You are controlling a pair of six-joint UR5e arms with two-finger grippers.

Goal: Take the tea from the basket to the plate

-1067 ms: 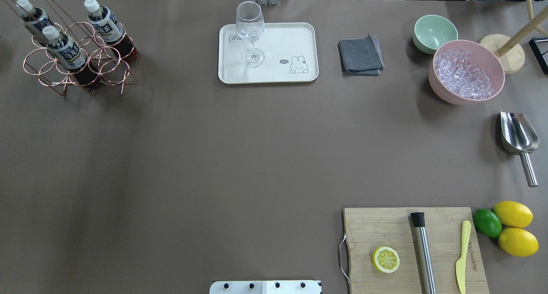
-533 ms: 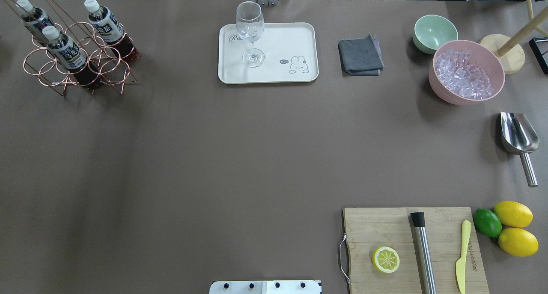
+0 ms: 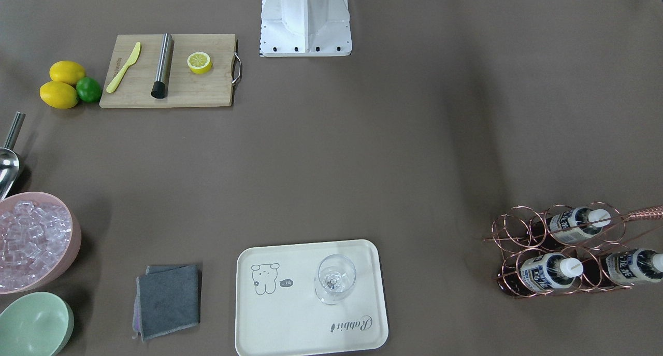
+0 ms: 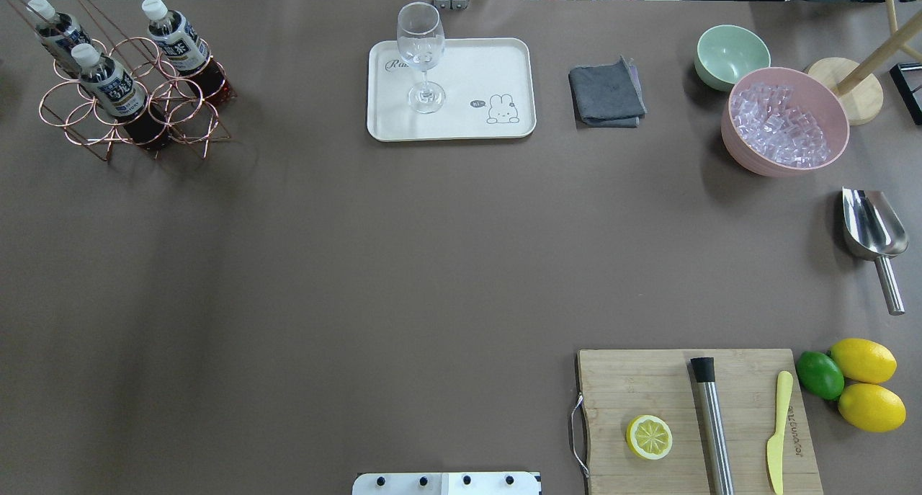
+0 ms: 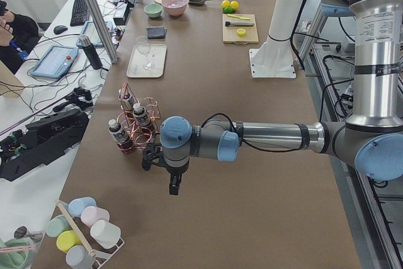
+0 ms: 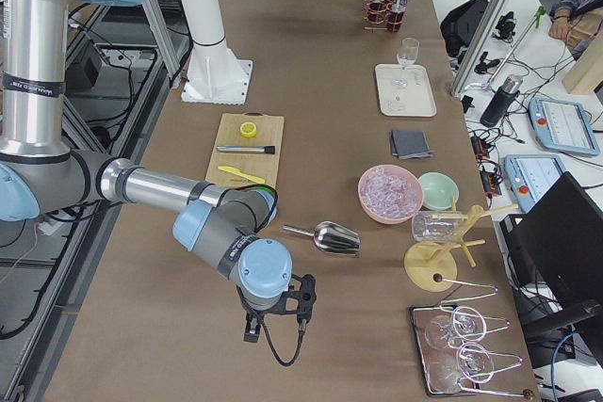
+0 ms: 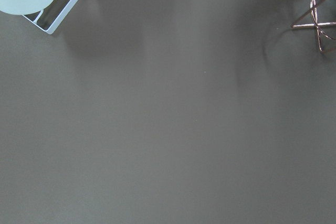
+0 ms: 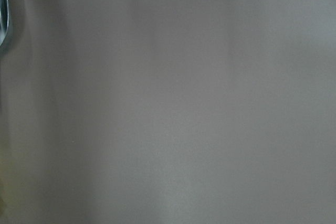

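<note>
Three tea bottles [image 4: 108, 84] [image 4: 173, 37] [image 4: 54, 30] stand in the copper wire basket [image 4: 189, 113] at the table's far left corner; they also show in the front view [image 3: 544, 273]. The cream Rabbit plate [image 4: 490, 63] lies at the far middle, with a wine glass [image 4: 421, 55] standing on it. My left gripper [image 5: 151, 157] shows only in the left side view, just beside the basket [image 5: 135, 127]; I cannot tell if it is open. My right gripper [image 6: 305, 297] shows only in the right side view, near a metal scoop [image 6: 330, 237]; I cannot tell its state.
A grey cloth [image 4: 606, 93], a green bowl [image 4: 731, 54] and a pink bowl of ice [image 4: 784, 120] lie right of the plate. A cutting board [image 4: 648, 387] with a lemon half, a muddler and a knife is at the near right. A mug rack [image 5: 85, 231] stands beyond the basket.
</note>
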